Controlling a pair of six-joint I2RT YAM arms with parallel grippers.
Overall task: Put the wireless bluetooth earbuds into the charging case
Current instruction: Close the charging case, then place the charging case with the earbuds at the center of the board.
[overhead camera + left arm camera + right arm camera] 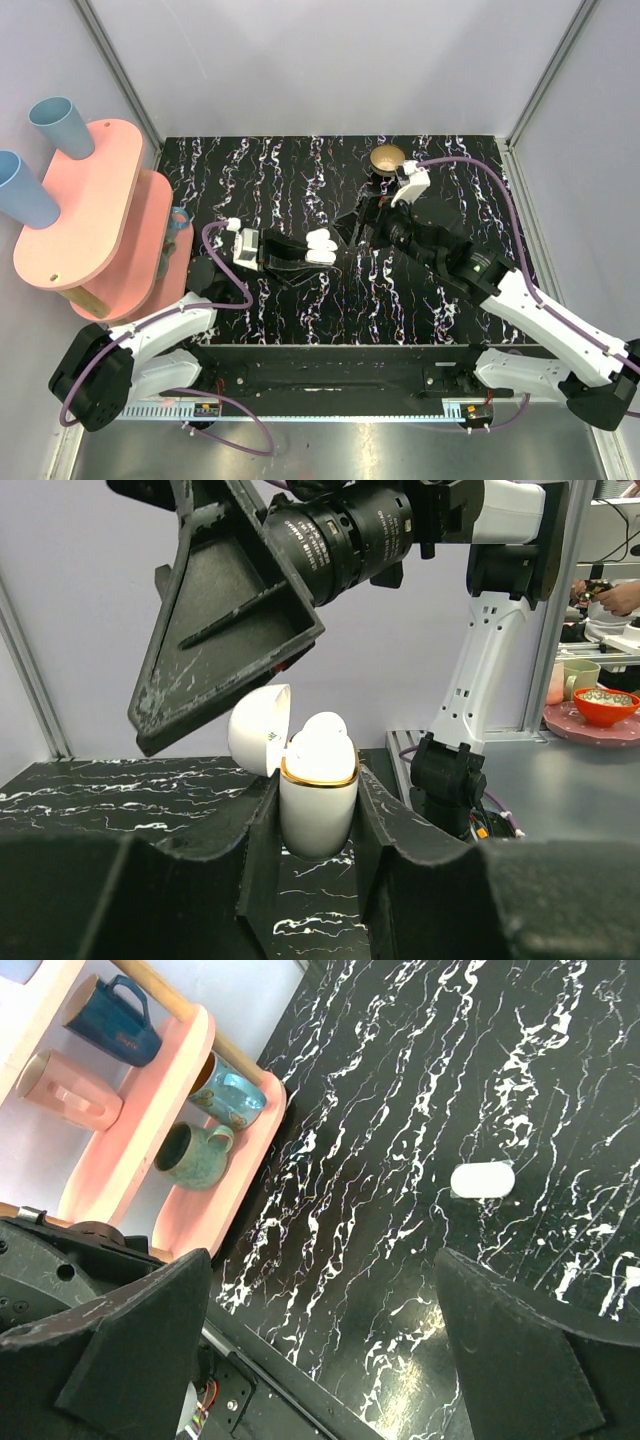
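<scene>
The charging case [320,247] is white with a gold rim. It stands upright between the fingers of my left gripper [306,250], which is shut on it. In the left wrist view the case [318,800] has its lid [258,730] swung open to the left, and a white earbud [325,738] sits in its top. My right gripper [366,226] hovers just right of and above the case, open and empty; one of its fingers [230,630] hangs over the lid. In the right wrist view my right gripper [320,1290] is wide open over a small white rounded piece [482,1180] that lies on the tabletop and looks like a closed earbud case.
A gold round dish [387,158] on a black base stands at the back of the table behind my right gripper. A pink two-tier shelf [95,215] with blue cups [60,125] stands at the left; mugs [195,1155] sit on its lower tier.
</scene>
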